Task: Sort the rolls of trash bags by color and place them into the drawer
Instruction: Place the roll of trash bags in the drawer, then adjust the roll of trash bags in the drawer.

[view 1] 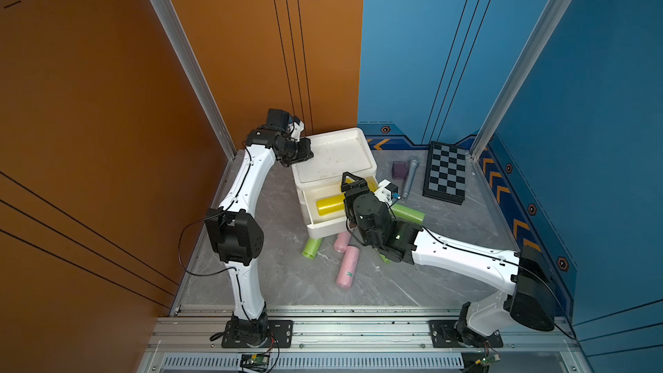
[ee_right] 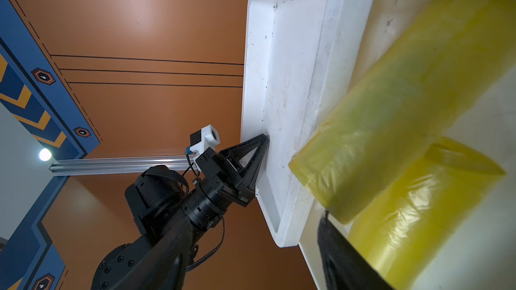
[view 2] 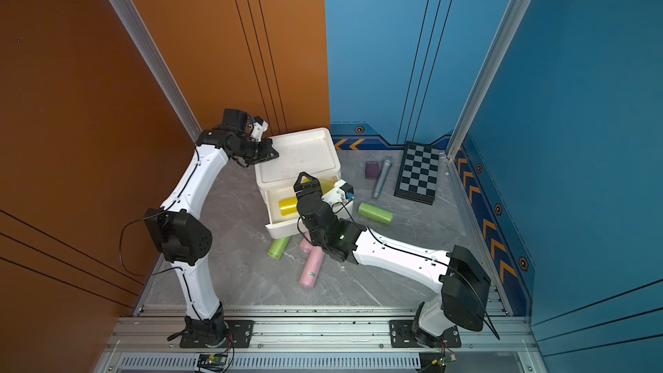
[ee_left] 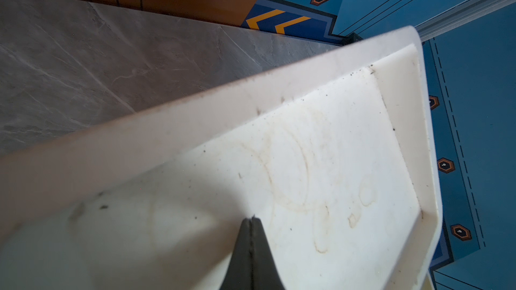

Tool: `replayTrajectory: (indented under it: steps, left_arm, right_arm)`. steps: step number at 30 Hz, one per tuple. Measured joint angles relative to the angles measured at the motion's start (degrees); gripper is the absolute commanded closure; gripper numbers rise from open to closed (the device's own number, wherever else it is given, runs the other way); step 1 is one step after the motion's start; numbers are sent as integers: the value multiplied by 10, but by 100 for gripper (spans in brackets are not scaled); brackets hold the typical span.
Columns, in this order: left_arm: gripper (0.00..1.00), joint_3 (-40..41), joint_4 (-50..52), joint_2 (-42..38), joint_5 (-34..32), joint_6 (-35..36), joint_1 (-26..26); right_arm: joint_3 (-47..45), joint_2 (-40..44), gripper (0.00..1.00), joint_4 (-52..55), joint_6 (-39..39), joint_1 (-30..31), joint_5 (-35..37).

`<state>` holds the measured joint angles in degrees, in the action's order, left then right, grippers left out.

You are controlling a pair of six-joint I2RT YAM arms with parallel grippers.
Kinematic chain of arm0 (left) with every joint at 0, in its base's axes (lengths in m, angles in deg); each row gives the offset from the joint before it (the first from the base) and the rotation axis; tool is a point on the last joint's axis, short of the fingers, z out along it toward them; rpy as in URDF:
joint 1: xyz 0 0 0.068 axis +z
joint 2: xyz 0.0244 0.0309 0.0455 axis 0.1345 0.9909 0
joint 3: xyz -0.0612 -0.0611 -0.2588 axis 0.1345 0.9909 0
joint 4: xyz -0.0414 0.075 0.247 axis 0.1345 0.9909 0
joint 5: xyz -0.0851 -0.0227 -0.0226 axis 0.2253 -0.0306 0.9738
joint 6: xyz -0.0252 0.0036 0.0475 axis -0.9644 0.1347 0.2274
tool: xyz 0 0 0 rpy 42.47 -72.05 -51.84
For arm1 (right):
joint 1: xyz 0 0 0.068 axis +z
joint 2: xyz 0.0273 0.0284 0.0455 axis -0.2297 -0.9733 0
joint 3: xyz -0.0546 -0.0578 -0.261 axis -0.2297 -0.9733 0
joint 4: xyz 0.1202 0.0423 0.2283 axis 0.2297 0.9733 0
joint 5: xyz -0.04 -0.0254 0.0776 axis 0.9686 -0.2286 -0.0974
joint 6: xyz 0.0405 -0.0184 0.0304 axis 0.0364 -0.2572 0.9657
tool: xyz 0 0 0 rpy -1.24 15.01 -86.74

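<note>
Open drawer (view 1: 323,229) holds two yellow rolls (ee_right: 405,93) — right tool (view 1: 352,183) parted, empty; left tool (ee_left: 252,220) closed

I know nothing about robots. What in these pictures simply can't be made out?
The lower drawers of the drawer cabinet: in both top views its own top and the pulled-out top drawer cover them.
One green roll: in a top view, nearly all under the right arm.
The label on the pink roll: too small to read in both top views.
</note>
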<state>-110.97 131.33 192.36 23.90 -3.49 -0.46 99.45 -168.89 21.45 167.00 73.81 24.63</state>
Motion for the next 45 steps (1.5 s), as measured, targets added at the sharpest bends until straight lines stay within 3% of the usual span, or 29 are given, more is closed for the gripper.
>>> replayTrajectory:
  steps: [8,12,19,26,33,38,45]
  left_arm:
    - [100,-1,1,0,0,0,0]
    - [100,-1,1,1,0,0,0]
    - [100,-2,2,1,0,0,0]
    - [100,-2,2,1,0,0,0]
    - [100,-2,2,1,0,0,0]
    - [100,-2,2,1,0,0,0]
    - [100,-1,1,1,2,0,3]
  right_arm:
    - [19,7,44,7,-58,9,-32]
    - [46,35,51,45,-121,-31,-80]
    - [118,61,100,121,-222,-179,-220]
    - [127,31,100,182,-291,-270,-368]
    - [158,-51,100,210,-336,-290,-486]
    - [156,-75,100,227,-351,-273,-520]
    - [115,-45,100,230,-362,-249,-524]
